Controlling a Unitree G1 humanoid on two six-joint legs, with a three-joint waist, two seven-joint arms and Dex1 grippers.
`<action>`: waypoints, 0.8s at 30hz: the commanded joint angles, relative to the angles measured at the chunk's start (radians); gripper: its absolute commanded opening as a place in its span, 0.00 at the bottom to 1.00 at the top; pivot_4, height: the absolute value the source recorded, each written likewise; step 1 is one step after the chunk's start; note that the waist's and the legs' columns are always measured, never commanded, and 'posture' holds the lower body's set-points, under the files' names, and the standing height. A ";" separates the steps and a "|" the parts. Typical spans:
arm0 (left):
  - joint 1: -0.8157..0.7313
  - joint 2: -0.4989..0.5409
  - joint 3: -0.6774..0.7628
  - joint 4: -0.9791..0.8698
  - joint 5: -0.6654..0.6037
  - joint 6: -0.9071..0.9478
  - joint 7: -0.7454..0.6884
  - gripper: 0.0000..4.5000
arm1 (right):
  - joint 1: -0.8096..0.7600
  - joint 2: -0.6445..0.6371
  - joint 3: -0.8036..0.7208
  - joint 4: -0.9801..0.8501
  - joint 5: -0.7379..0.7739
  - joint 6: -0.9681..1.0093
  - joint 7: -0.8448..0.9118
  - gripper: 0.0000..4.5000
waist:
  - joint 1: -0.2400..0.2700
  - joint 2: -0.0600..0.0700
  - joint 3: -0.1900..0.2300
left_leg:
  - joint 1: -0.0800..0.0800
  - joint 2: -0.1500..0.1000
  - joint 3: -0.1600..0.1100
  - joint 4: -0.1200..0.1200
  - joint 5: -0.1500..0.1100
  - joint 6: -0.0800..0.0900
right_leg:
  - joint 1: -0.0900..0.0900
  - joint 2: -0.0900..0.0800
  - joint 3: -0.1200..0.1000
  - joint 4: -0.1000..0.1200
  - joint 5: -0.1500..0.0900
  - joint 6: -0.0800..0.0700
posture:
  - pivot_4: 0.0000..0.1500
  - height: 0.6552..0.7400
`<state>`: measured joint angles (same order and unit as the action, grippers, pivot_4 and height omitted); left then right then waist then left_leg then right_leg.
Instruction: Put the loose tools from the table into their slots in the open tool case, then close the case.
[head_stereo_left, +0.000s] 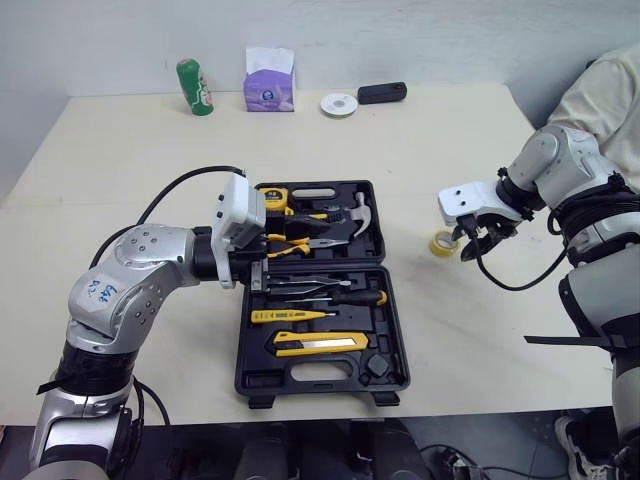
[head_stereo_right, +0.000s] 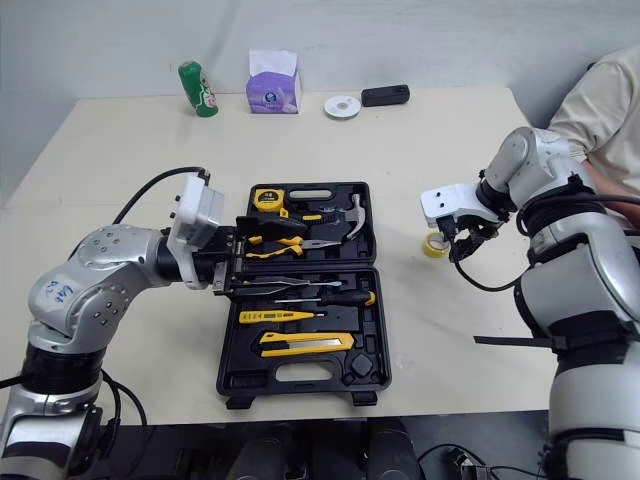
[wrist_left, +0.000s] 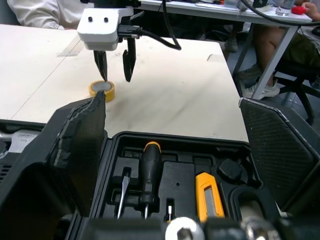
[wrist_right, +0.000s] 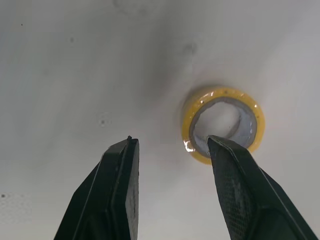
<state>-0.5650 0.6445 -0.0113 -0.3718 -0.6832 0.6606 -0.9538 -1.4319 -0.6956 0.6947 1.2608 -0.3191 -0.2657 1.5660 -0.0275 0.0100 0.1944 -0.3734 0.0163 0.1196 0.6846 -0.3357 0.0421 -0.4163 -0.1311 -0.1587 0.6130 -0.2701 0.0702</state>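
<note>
The black tool case (head_stereo_left: 398, 340) lies open in the middle of the table. It holds a hammer (head_stereo_left: 355, 212), pliers (head_stereo_left: 300, 240), screwdrivers (head_stereo_left: 325, 292) and a yellow utility knife (head_stereo_left: 320, 345). A yellow tape roll (head_stereo_left: 441, 243) lies flat on the table to the case's right. My right gripper (head_stereo_left: 478, 243) hovers open just beside the roll. In the right wrist view one fingertip (wrist_right: 220, 150) is over the rim of the tape roll (wrist_right: 223, 124), and bare table shows in the gap. My left gripper (head_stereo_right: 235, 258) is open at the case's left edge, holding nothing.
Along the table's far edge stand a green can (head_stereo_left: 196, 87), a purple tissue box (head_stereo_left: 269, 85), a white disc (head_stereo_left: 339, 104) and a black object (head_stereo_left: 382, 93). A person in a beige shirt (head_stereo_left: 605, 90) sits at the right.
</note>
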 joint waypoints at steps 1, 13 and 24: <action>-0.005 0.004 0.007 -0.021 0.005 -0.020 -0.002 1.00 | -0.009 0.009 -0.039 -0.003 -0.033 -0.022 0.022 0.51 | 0.000 0.000 0.000 | 0.000 0.000 0.000 0.000 0.000 0.000 | 0.000 0.000 0.000 0.000 0.000 0.000 | 1.00 0.86; 0.008 0.004 0.029 -0.052 -0.018 0.004 0.028 1.00 | 0.046 0.056 -0.095 0.013 -0.097 -0.024 -0.051 0.51 | 0.000 0.000 0.000 | 0.000 0.000 0.000 0.000 0.000 0.000 | 0.000 0.000 0.000 0.000 0.000 0.000 | 1.00 0.86; 0.020 0.000 0.031 -0.069 -0.030 0.012 0.043 1.00 | 0.064 0.054 -0.117 0.018 -0.132 -0.057 -0.100 0.00 | 0.000 0.000 0.000 | 0.001 0.000 0.000 0.000 0.001 0.000 | 0.001 0.000 0.000 0.000 0.000 0.000 | 1.00 0.86</action>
<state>-0.5431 0.6414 -0.0010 -0.4008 -0.6934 0.6760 -0.9131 -1.3605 -0.6317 0.5999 1.2829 -0.4419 -0.3073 1.4663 -0.0279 0.0100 0.1943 -0.3726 0.0161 0.1194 0.6846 -0.3351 0.0419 -0.4155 -0.1311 -0.1585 0.6135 -0.2701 0.0702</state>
